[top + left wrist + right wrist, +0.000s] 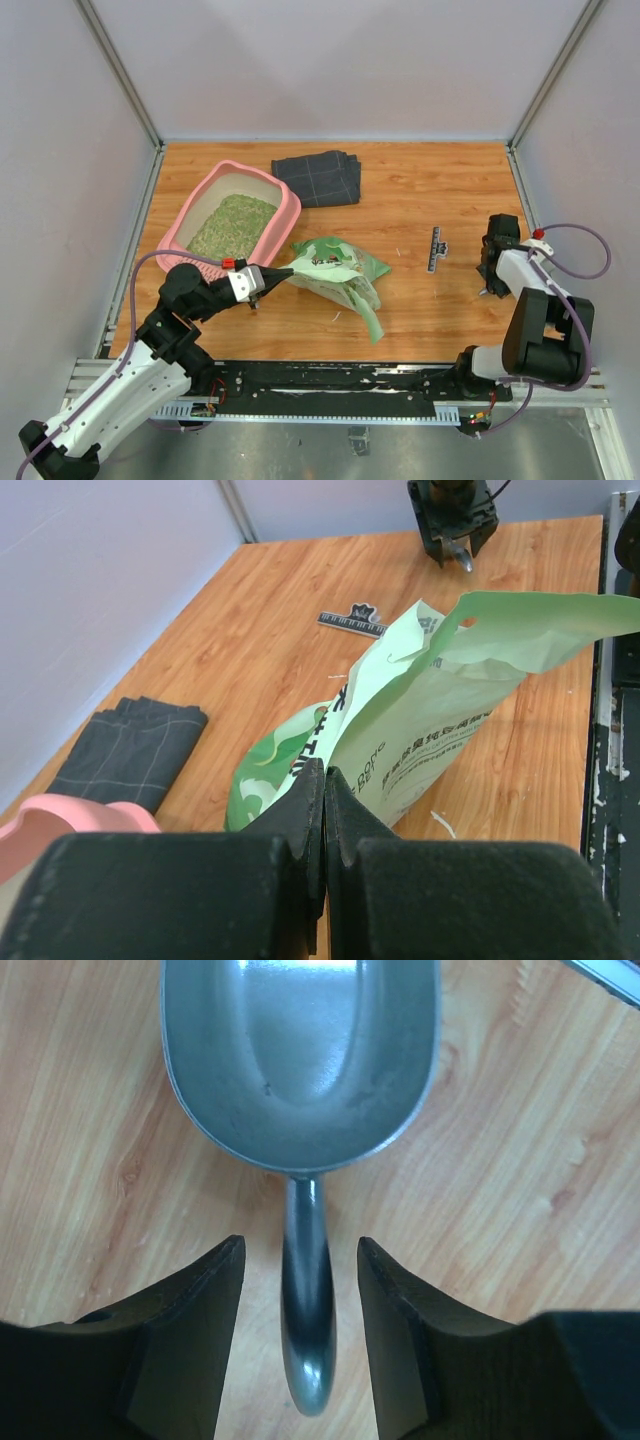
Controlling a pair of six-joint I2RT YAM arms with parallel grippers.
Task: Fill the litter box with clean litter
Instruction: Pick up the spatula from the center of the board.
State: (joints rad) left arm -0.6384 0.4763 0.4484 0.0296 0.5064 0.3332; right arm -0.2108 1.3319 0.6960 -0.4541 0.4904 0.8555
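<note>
The pink litter box (290, 205) sits at the back left with greenish-tan clean litter (232, 225) spread inside it. Its pink rim (60, 820) shows at the lower left of the left wrist view. My left gripper (283, 272) (325, 770) is shut on the near edge of the green-and-white bag (335, 270) (440, 710), which rises from the fingertips with its mouth flaring away to the right. On the right, my right gripper (492, 280) (300, 1245) is open, its fingers either side of the handle of the grey metal scoop (300, 1070) lying on the wood, a gap on both sides.
A dark grey folded cloth (318, 178) (130, 750) lies to the right of the litter box. A small black clip (437, 248) (352, 623) rests on the table between the bag and the right arm. Grey walls close in the table on three sides.
</note>
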